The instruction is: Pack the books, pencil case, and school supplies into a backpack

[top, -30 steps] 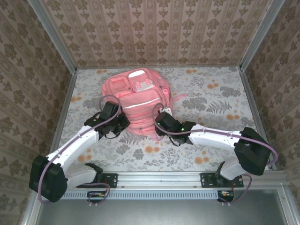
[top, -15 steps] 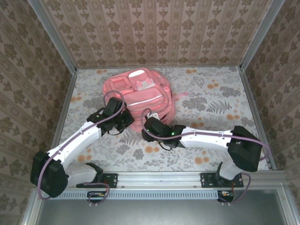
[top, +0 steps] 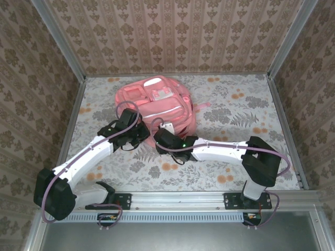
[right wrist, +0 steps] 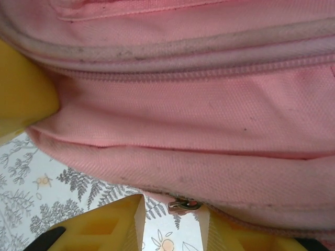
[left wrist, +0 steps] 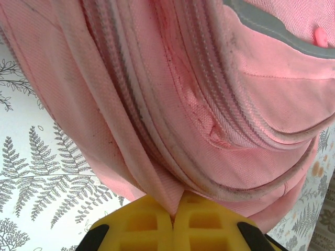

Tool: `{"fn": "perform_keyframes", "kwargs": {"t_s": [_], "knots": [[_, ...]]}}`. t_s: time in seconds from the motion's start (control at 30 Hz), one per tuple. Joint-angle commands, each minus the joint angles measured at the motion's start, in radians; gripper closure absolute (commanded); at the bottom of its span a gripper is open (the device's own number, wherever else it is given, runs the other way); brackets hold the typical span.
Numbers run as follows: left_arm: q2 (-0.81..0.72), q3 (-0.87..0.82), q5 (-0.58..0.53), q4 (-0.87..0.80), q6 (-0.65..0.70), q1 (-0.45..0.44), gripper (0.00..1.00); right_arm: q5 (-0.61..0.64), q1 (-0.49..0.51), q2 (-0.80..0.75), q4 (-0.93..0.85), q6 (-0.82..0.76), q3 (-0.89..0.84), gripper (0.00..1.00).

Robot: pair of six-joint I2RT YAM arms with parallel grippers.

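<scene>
Right wrist view: the little metal zip pull sits right in the gap of the right pincer, whose yellow fingers stand apart on either side without pressing it, so it is open with nothing held. The pull hangs off the near lower edge of the backpack, and the zip line runs crosswise, left to right, so I judge any tug must go sideways along it, not back toward the arm. Left wrist view: the left pincer is clamped on a fold of pink fabric, anchoring the bag. From the top, the backpack lies far-centre on the tabletop, both pincers at its near edge, the right one on the pull.
</scene>
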Motion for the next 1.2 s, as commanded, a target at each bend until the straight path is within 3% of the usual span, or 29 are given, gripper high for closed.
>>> {"fn": "perform_keyframes", "kwargs": {"t_s": [0.0,0.07,0.23,0.37,0.43,0.8,1.17], "knots": [[-0.016,0.058,-0.008,0.075,-0.017,-0.010,1.00,0.075,0.005,0.042,-0.064,0.028,0.053,0.68],[-0.019,0.058,-0.009,0.073,-0.017,-0.011,1.00,0.089,0.005,0.051,-0.073,0.031,0.060,0.72],[-0.022,0.057,-0.014,0.072,-0.017,-0.011,1.00,0.102,0.005,0.056,-0.088,0.029,0.055,0.92],[-0.022,0.058,-0.015,0.073,-0.017,-0.011,1.00,0.117,0.006,0.042,-0.094,0.035,0.038,0.94],[-0.022,0.058,-0.017,0.073,-0.016,-0.011,1.00,0.119,0.005,0.034,-0.089,0.032,0.027,1.00],[-0.032,0.057,-0.023,0.039,0.004,0.019,1.00,0.182,-0.002,-0.035,-0.171,0.038,-0.025,1.00],[-0.083,0.028,-0.015,0.000,0.027,0.067,1.00,0.196,-0.111,-0.177,-0.202,0.029,-0.170,1.00]]}}
